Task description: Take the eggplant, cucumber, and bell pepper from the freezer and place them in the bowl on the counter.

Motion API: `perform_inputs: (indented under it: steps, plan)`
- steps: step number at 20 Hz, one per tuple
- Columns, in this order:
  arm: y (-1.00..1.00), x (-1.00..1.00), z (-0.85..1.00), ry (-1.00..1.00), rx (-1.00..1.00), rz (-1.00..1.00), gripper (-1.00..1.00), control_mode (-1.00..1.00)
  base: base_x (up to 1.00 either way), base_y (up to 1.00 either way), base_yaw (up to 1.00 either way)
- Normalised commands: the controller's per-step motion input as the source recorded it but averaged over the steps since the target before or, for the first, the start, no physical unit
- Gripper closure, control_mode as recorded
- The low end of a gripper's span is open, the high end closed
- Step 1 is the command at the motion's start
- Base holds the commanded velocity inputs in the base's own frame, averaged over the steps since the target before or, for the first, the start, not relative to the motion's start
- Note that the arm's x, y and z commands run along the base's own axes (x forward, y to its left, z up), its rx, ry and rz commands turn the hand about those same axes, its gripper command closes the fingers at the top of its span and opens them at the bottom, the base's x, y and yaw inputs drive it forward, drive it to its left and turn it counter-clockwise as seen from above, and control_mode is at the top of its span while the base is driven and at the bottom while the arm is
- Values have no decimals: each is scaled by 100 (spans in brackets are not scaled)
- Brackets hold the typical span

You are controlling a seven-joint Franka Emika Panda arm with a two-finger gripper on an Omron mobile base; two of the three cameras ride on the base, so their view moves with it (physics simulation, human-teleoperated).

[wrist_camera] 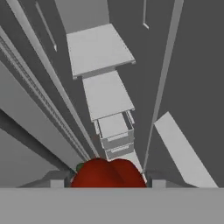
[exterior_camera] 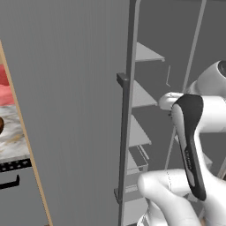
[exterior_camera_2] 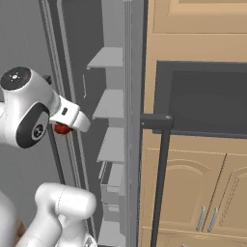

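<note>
I hold the pepper (wrist_camera: 108, 173), red and rounded, between my fingers (wrist_camera: 57, 180), one at each side of it at the bottom of the hand view; a bit of green stem shows at its left. My gripper (wrist_camera: 107, 181) is closed on it, jaws partly apart with the pepper filling the gap. In the right base view the pepper (exterior_camera_2: 61, 128) shows as a small red spot tucked under the white wrist, in front of the open freezer (exterior_camera_2: 113, 120). Beyond the pepper, the hand view looks along the freezer interior: light grey shelves (wrist_camera: 98, 48) stacked one past the other, a small drawer-like bin (wrist_camera: 114, 131) further on, dark grey walls either side. In the left base view the freezer door (exterior_camera: 70, 110) stands open and takes up most of the left half, its long bar handle (exterior_camera: 123, 145) running down its edge, shelves visible past it. The arm crosses the lower right there, hand partly visible to the left of the wrist. At far left a strip of marble counter (exterior_camera: 11, 141) shows, with a dark brown edge of the bowl (exterior_camera: 1, 125) at the frame border. In the right base view tan wooden cabinets (exterior_camera_2: 198, 193) stand right of the freezer. Eggplant and cucumber: cannot tell where they are.
</note>
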Motion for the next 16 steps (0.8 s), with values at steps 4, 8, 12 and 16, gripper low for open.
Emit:
perform_inputs:
  steps: [4,8,12,16]
  plan:
    - [18,-41,0,14,0,0,100,-100,0,0,0]
    - [3,-21,0,12,0,3,100,-100,0,0,0]
    - [6,0,2,11,0,7,100,-100,0,0,0]
    - [0,0,14,17,0,7,100,-100,0,0,0]
